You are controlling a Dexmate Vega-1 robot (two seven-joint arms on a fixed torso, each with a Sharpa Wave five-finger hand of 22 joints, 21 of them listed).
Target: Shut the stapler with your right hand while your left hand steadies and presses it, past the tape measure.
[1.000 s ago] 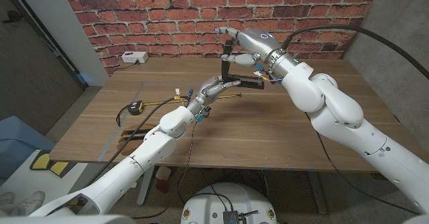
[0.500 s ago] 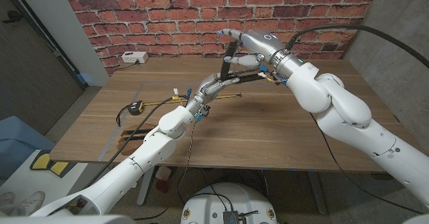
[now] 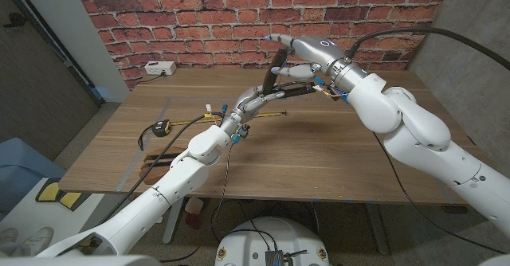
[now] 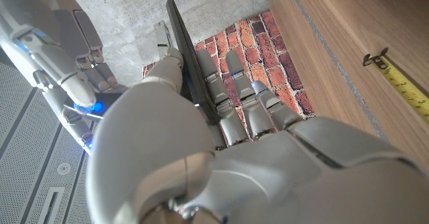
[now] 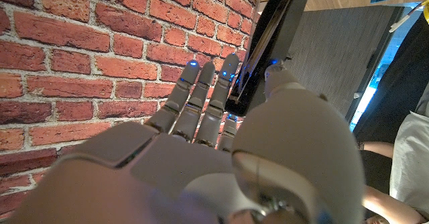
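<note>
Far left on the wooden table [image 3: 335, 158]: yellow tape measure [image 3: 162, 126], its blade drawn out rightward. Left hand [image 3: 256, 103] reaching long and low, fingers closed around the base of the black stapler [image 3: 288, 93] above the table's middle back. Right hand [image 3: 307, 57] arched above, fingers pinching the raised, slim metal arm. Tipped further right and lower than half a second ago.

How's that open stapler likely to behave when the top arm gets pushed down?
The stapler looks rigid, so its raised arm should probably swing on its hinge, not bend. The base may tip in the air unless the left hand holds it. The right hand grips the arm.
</note>
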